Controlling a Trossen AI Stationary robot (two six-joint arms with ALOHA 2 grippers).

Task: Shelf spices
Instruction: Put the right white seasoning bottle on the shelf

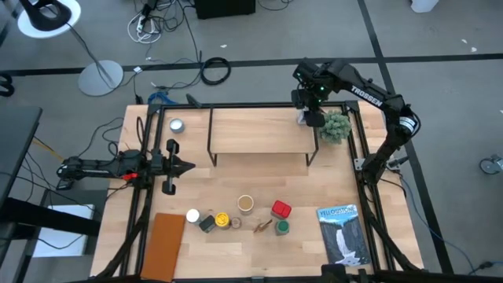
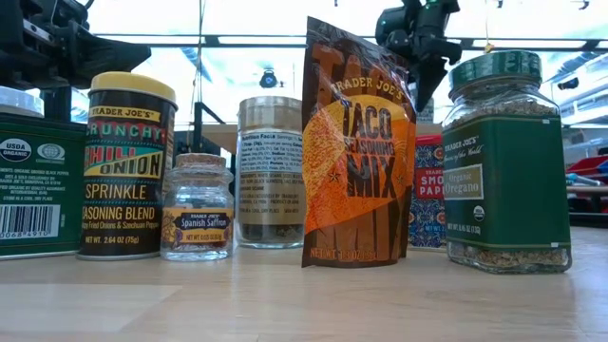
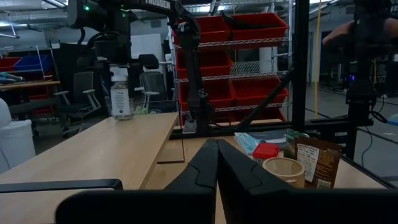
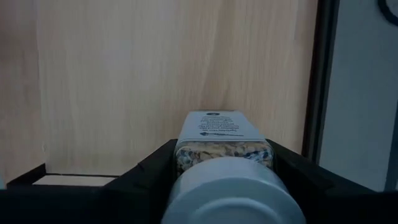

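Note:
My right gripper (image 1: 309, 108) is shut on a clear spice jar (image 4: 219, 134) with a pale cap (image 4: 227, 193), over the far right corner of the shelf (image 1: 259, 134). In the left wrist view the jar (image 3: 121, 99) stands upright at the plank's far end; I cannot tell whether its base touches the plank. Several more spices stand near the table's front: a yellow-topped jar (image 1: 222, 219), a tan-topped jar (image 1: 246, 204), a red one (image 1: 281, 209), a green one (image 1: 281, 227) and the brown packet (image 2: 356, 152). My left gripper (image 1: 189, 166) waits shut at the table's left. My right gripper pinches the jar's shoulder (image 4: 186, 152), just under the cap, between its two fingers (image 4: 143, 171). One finger is on each of two opposite sides. The fingers come from above, pointing steeply down. The jar hangs upright below them, cap up.
A small green plant (image 1: 335, 126) stands just right of the shelf's far right corner. A silver tin (image 1: 176, 125) sits at the far left, a brown board (image 1: 163, 245) at the near left and a blue-and-white book (image 1: 343, 233) at the near right. The plank's middle and left lie bare.

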